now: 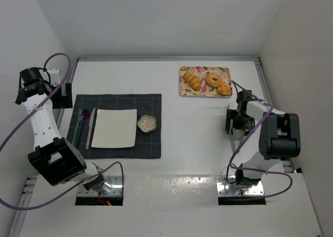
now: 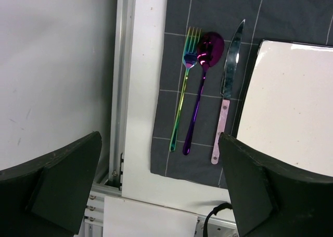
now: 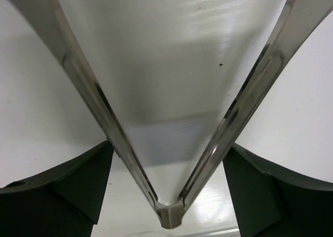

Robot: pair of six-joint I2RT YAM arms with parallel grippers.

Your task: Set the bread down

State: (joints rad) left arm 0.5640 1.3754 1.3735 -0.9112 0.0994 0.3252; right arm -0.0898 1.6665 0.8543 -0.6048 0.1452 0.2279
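Table [image 1: 192, 140]: white, flat, carries every item below. Both arms are bolted at its near edge.

Placemat [image 1: 151, 146]: dark cloth with a thin pale grid. It lies flat ahead of the left jaws, and its near-left corner shows between them in the left wrist view.

Plate [image 1: 114, 128]: white, square, on the placemat. It lies past the cutlery as seen from the left jaws.

Tray [image 1: 203, 70]: rectangular, floral print. It sits beyond the right jaws toward the table's far edge, apart from them and well apart from the left jaws.

Tongs [image 3: 169, 219]: polished metal, 2 arms splayed in a V. The hinge sits between the right jaws, which pinch the tongs with 1 finger against the outside of each arm.

Cutlery, 3 pieces side by side on the placemat, directly ahead of the left jaws: knife [image 2: 232, 65], purple spoon [image 2: 209, 49], iridescent fork [image 2: 191, 52].

Left jaws: spread wide above the table's left margin.

Bread, 3 golden-brown pieces, all on the tray:
- twisted roll [image 1: 192, 81], at the end farthest from the right jaws
- ring [image 1: 207, 79], in the middle
- bun [image 1: 224, 89], just beside the ring and nearest the right jaws

Dish [image 1: 147, 123]: small, floral, on the placemat just beside the plate, between the 2 sets of jaws.
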